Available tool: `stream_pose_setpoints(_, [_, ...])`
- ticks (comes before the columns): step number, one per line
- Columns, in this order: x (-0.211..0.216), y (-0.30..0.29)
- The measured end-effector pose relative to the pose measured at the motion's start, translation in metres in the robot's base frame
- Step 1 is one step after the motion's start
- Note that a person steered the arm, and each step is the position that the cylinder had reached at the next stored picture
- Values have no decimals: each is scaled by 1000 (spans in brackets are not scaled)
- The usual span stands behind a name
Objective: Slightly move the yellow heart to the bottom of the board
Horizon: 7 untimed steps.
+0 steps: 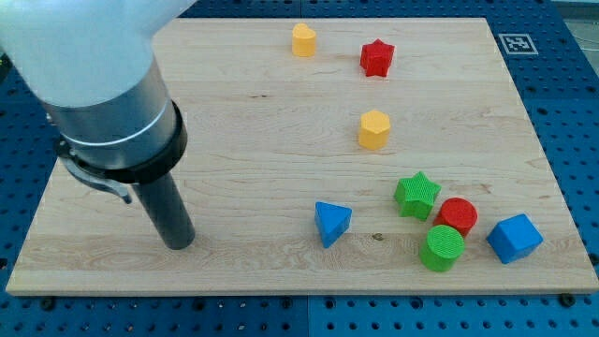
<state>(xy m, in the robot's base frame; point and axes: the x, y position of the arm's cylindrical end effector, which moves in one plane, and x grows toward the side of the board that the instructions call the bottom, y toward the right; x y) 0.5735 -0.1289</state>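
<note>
The wooden board (262,122) fills almost the whole frame, lying on a blue perforated table (562,56). It is the only thing here that holds others, and it carries eight blocks; there is no real container.

Our arm (103,84) is the next biggest thing and covers the upper left of the frame. Its dark rod goes down to the board, and our tip (180,245) stands in the lower left, touching no block. The rod has nothing to open or close; it is bare and presses against nothing.

In the lower right is a close group: the blue cube (514,238), the green star (416,196), the green cylinder (442,248), the red cylinder (458,216) and, a little apart to the left, the blue triangle (332,224). The yellow hexagon (373,129) stands alone in the middle right, and the red star (376,58) higher up.

The yellow heart (302,40) sits near the top edge, just left of the red star and well apart from our tip. We judge that the push has not begun: to send the heart downward, our tip should first come above it.
</note>
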Motion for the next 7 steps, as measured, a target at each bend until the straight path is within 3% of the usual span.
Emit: stream_pose_setpoints(7, [0,96])
